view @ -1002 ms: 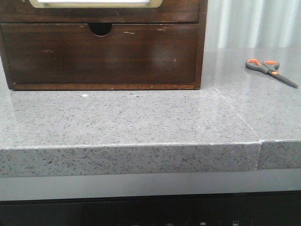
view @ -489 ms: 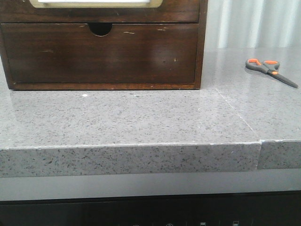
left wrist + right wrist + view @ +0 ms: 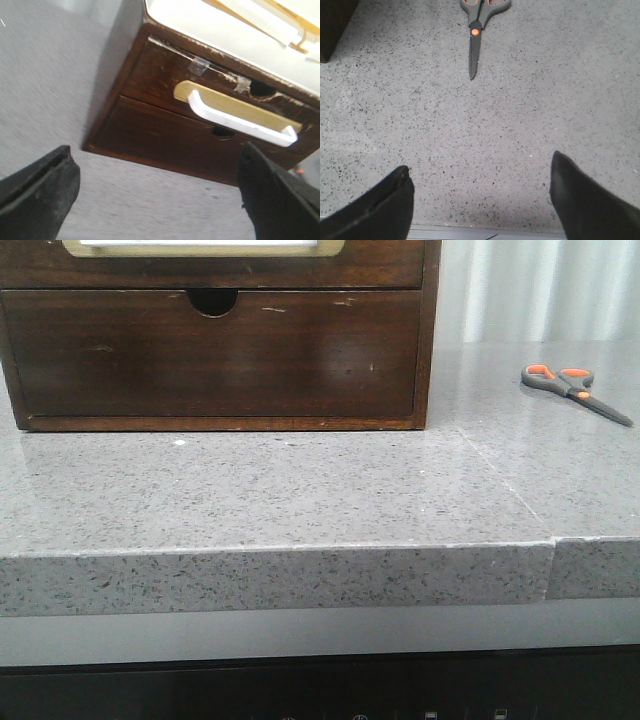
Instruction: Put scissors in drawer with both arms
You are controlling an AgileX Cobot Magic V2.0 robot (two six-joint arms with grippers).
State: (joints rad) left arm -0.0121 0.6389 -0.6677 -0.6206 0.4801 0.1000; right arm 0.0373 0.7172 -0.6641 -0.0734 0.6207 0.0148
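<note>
The scissors (image 3: 479, 27) lay closed on the grey counter (image 3: 520, 125), at twelve o'clock from the right gripper (image 3: 480, 200), well clear of its spread jaws. The left gripper (image 3: 160, 195), also spread, faced the drawer (image 3: 220, 100).

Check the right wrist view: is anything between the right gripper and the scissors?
Nothing visible. The scissors lie flat on bare grey counter, blades closed and pointing toward the open right gripper, with only empty stone between them.
</note>
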